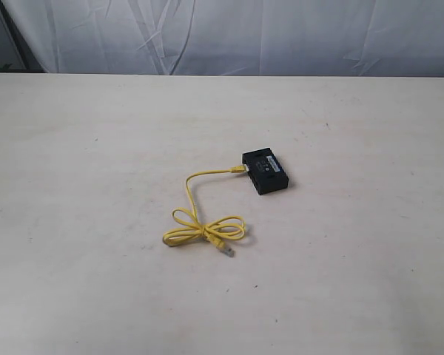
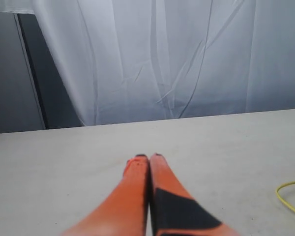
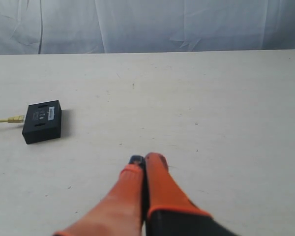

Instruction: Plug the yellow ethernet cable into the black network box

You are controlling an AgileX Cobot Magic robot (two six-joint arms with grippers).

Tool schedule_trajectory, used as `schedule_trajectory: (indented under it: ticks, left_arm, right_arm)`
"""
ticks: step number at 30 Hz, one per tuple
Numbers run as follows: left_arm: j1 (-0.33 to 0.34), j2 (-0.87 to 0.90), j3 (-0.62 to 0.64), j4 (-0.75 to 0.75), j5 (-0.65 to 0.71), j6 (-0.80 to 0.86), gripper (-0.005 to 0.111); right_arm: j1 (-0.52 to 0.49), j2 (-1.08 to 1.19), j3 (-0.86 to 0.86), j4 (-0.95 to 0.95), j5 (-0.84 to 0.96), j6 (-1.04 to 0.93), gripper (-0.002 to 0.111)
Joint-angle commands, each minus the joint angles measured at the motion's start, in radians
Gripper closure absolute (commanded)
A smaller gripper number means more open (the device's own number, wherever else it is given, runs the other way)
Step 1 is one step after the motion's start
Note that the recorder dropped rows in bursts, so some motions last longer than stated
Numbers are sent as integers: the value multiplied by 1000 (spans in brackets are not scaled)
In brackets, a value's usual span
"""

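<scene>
The black network box point(image 1: 266, 172) lies flat near the middle of the pale table. The yellow ethernet cable point(image 1: 194, 215) has one plug point(image 1: 239, 169) at the box's left side, seemingly seated in it. From there the cord runs toward the front into a bundled loop point(image 1: 205, 230), and its free plug point(image 1: 226, 251) rests on the table. The right wrist view shows the box point(image 3: 42, 121) with the plug point(image 3: 15, 119) at its side, far from my right gripper point(image 3: 146, 158), which is shut and empty. My left gripper point(image 2: 148, 156) is shut and empty, with a cable bend point(image 2: 288, 197) off to its side.
A white wrinkled curtain point(image 1: 229, 33) hangs behind the table's far edge. The table top point(image 1: 96, 148) is pale with small scuffs. A dark panel point(image 2: 44, 78) stands beside the curtain in the left wrist view. Neither arm appears in the exterior view.
</scene>
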Motion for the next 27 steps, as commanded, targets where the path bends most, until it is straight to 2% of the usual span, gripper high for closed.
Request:
schedule_trajectory:
  ticks: [1, 10, 27]
  left_arm:
    - [2, -12, 61, -19, -40, -5, 107]
    - [2, -12, 159, -19, -40, -5, 107]
    - [2, -12, 159, -11, -43, -32, 107]
  right_arm:
    - [0, -5, 1, -2, -11, -5, 109]
    - [0, -5, 1, -2, -8, -5, 109]
    - [0, -5, 1, -2, -8, -5, 109]
